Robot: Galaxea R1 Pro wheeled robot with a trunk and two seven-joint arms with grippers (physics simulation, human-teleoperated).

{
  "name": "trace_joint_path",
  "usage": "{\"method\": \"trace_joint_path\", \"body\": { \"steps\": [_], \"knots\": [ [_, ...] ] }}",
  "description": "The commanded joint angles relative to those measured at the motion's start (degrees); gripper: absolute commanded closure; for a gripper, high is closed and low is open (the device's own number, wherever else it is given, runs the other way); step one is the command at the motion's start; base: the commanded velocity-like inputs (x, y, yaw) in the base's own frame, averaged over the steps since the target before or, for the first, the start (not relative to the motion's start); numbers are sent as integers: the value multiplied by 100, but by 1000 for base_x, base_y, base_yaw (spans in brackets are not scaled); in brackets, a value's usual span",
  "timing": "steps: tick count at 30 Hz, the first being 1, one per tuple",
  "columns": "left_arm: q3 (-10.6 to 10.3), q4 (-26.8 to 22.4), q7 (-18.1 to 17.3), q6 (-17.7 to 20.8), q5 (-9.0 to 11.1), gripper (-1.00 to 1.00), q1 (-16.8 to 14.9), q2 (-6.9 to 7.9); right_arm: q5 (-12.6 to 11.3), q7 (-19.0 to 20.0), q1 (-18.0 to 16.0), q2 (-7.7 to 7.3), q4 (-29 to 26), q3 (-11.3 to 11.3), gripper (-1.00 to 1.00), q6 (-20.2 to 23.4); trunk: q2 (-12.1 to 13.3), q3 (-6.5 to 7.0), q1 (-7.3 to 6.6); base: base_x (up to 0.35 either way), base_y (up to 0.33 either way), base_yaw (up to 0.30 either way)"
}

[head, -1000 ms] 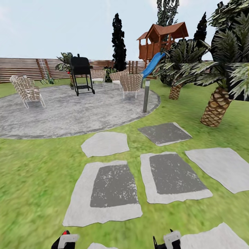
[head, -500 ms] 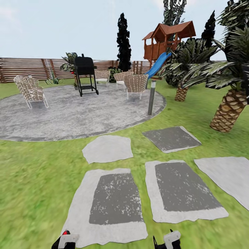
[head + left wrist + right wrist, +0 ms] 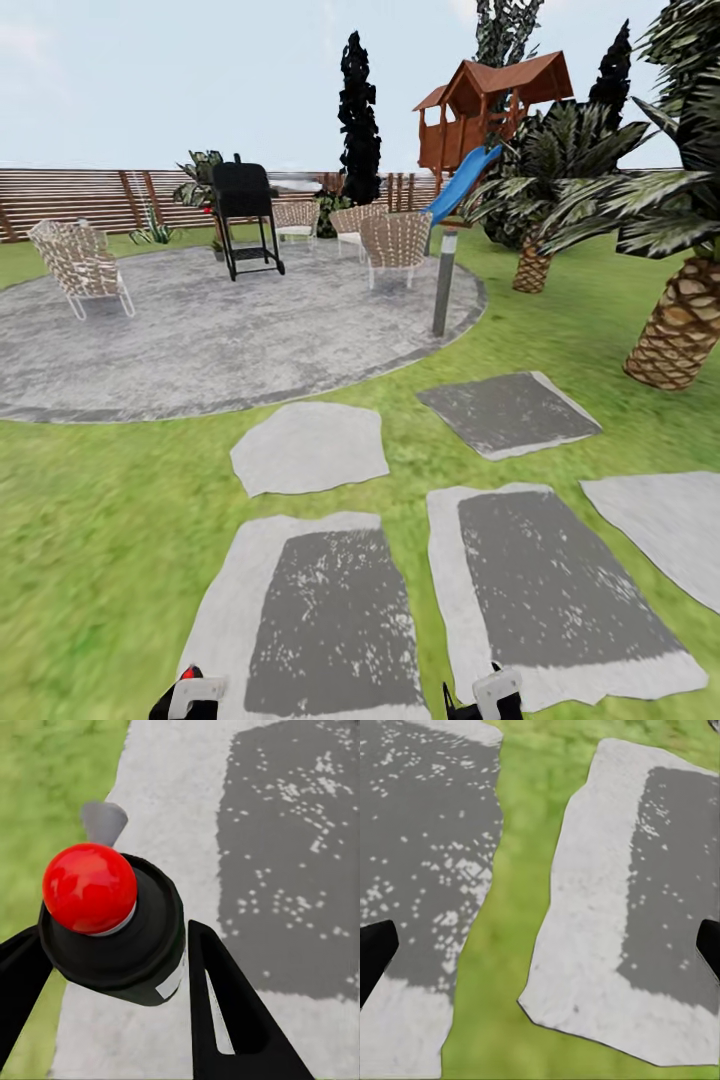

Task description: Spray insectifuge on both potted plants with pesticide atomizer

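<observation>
Rolling over the garden lawn (image 3: 90, 520) with the pesticide atomizer (image 3: 112, 922) in the left gripper (image 3: 112, 967).

Clenched around the dark bottle with its red cap and grey nozzle in the left wrist view, black fingers (image 3: 225, 1005) on either side. Spread wide over grass and stone slabs (image 3: 615, 922) in the right wrist view, right gripper (image 3: 540, 945) holding nothing. Round paved patio (image 3: 220, 330) centre left of the head view, with grill (image 3: 245, 215), wicker chairs (image 3: 80, 265), wooden fence (image 3: 80, 195) behind; palms (image 3: 680, 300) at right; a low spiky plant (image 3: 155, 232), too small to identify, upper left by the fence.
</observation>
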Motion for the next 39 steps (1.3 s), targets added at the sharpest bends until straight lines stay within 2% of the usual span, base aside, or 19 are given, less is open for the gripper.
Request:
{"method": "trace_joint_path", "body": {
  "steps": [1, 14, 23, 39],
  "knots": [
    [-50, 0, 31, -16, 35, 100, -3, 3, 19, -60, -4, -1, 5, 46, -100, -2, -2, -5, 2, 339, 0, 0],
    [-54, 3, 31, -18, 35, 100, -3, -6, 20, -60, -4, -1, 7, 46, -100, -2, -2, -5, 2, 339, 0, 6],
    [-55, 4, 31, -18, 35, 100, -3, -6, 19, -60, -4, -1, 9, 46, -100, -2, -2, -5, 2, 339, 0, 191],
    [-50, 5, 31, -21, 35, 100, -3, -6, 19, -56, -4, -1, 6, 46, -100, -2, -2, -5, 2, 339, 0, 7]
  ]
}}
